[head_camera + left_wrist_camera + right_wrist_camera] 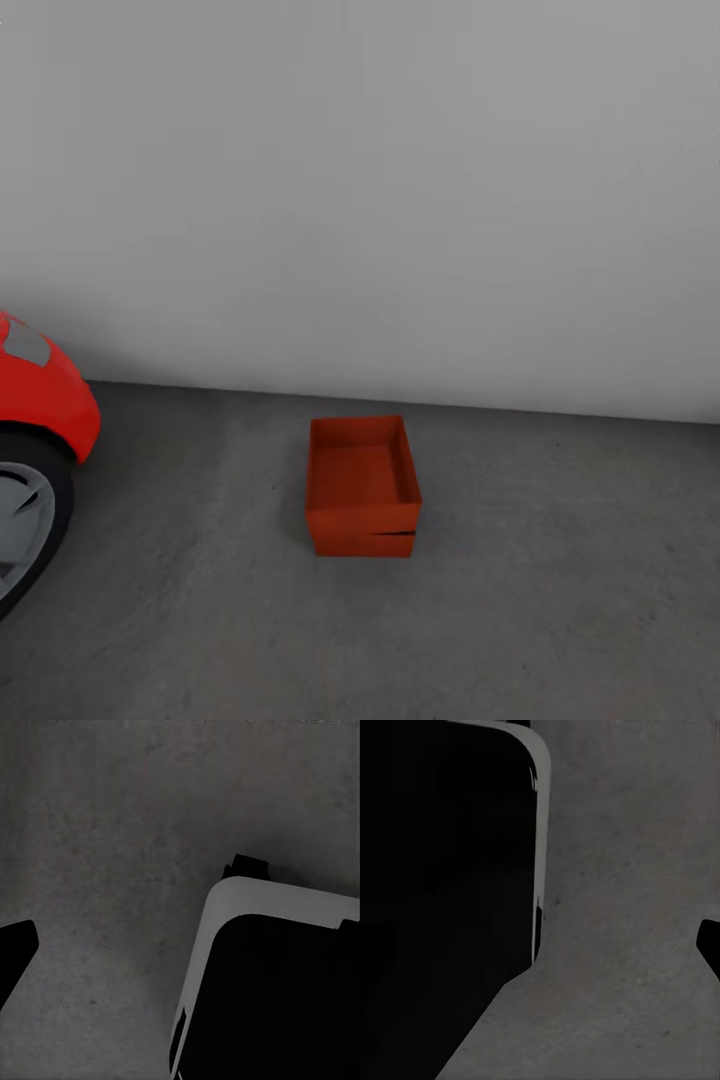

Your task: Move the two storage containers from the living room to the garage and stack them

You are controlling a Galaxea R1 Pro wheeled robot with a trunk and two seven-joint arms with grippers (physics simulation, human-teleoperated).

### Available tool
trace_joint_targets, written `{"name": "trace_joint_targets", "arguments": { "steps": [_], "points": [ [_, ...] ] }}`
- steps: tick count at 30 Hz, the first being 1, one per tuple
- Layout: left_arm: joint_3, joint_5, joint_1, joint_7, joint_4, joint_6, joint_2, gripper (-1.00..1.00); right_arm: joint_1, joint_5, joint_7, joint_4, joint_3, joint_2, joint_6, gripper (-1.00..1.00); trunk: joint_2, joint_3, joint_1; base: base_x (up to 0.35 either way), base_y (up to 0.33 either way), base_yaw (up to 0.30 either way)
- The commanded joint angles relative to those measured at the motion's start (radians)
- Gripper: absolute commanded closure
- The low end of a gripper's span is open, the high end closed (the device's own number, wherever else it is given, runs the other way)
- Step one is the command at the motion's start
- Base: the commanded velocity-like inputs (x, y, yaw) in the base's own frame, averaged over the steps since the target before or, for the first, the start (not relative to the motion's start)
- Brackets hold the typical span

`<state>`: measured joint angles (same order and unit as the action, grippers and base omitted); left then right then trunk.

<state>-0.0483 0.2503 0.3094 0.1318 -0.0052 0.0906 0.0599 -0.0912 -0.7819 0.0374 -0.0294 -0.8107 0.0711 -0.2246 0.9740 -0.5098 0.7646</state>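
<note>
Two orange-red storage containers [360,487] read as one open box on the dark grey concrete floor [560,610] of the garage, close to the pale wall. A dark slanted seam crosses the front wall, splitting it into an upper and a lower part, one container stacked on the other. In the left wrist view my left gripper [187,924] hangs over bare concrete, one dark fingertip [16,952] at the frame's edge, nothing between the fingers. My right gripper [540,945] is likewise over concrete, with a dark fingertip [711,945] at the edge and nothing held.
A red car's front corner [45,400] and its wheel [25,520] stand at the left. The plain grey wall [400,200] runs behind the boxes. My own white-rimmed black base [270,997] sits beside both grippers.
</note>
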Motion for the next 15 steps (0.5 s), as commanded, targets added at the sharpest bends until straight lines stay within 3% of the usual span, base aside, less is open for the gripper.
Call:
{"name": "trace_joint_targets", "arguments": {
  "steps": [1,15],
  "points": [
    [-0.005,0.007,0.000,0.002,0.001,0.003,0.000,-1.00,-0.001,-0.010,0.004,-0.003,-0.008,-0.001,-0.004,-1.00,0.001,0.001,0.000,0.000,0.000,0.000],
    [-0.005,0.007,0.000,0.002,0.001,0.003,0.000,-1.00,-0.001,-0.010,0.009,-0.003,-0.006,0.002,0.000,-1.00,0.001,0.023,0.000,0.000,0.000,0.000]
  ]
}}
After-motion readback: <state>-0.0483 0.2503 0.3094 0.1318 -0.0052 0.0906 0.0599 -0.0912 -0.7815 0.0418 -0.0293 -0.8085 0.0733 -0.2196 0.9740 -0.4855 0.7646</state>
